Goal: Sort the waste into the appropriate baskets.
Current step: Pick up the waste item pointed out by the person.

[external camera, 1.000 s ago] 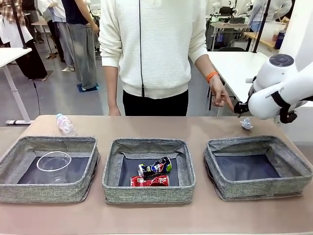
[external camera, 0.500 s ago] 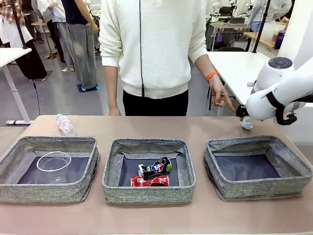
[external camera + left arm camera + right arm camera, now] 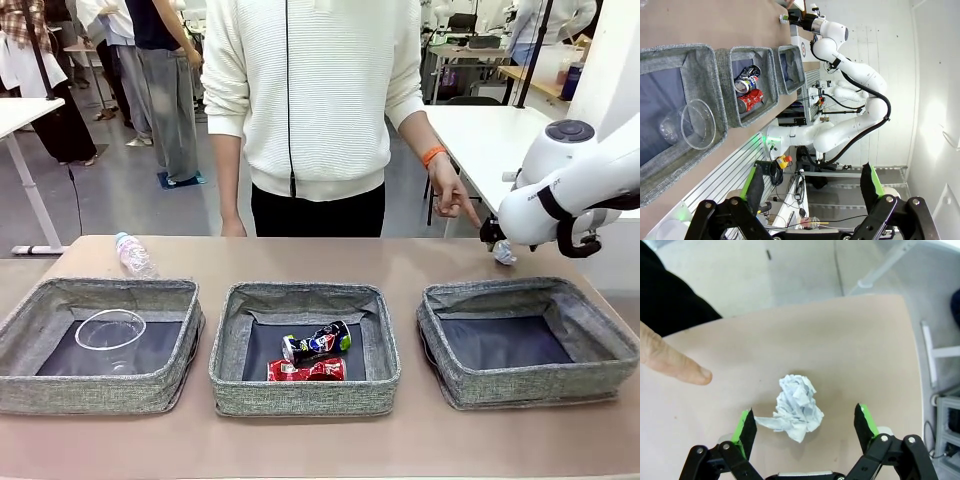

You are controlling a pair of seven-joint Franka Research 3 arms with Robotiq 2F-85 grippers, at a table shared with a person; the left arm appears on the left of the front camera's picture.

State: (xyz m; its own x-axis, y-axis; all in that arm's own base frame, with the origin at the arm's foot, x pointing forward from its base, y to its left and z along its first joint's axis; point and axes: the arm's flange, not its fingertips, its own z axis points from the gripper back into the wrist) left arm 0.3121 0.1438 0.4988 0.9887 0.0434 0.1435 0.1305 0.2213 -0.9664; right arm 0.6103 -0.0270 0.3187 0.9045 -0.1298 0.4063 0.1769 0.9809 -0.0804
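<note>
Plastic cup (image 3: 110, 330) in left basket (image 3: 100, 290); printed can (image 3: 318, 342), red can (image 3: 306, 370) in middle basket (image 3: 300, 296). Pending: plastic bottle (image 3: 133, 254), paper ball (image 3: 797, 407). Right gripper (image 3: 805, 415) open over the ball; left gripper (image 3: 811, 172) open, empty.

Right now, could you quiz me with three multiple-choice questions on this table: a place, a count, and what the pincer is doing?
1. Where is the clear plastic cup? A left basket; B right basket; C bare table.
2. How many cans lie in the middle basket? A one; B two; C three.
3. The right pincer at the paper ball is: A open; B shut on it; C holding a can.
Answers: A, it sits inside that basket; B, a dark printed can and a crushed red can; A, jaws apart beside the ball.
</note>
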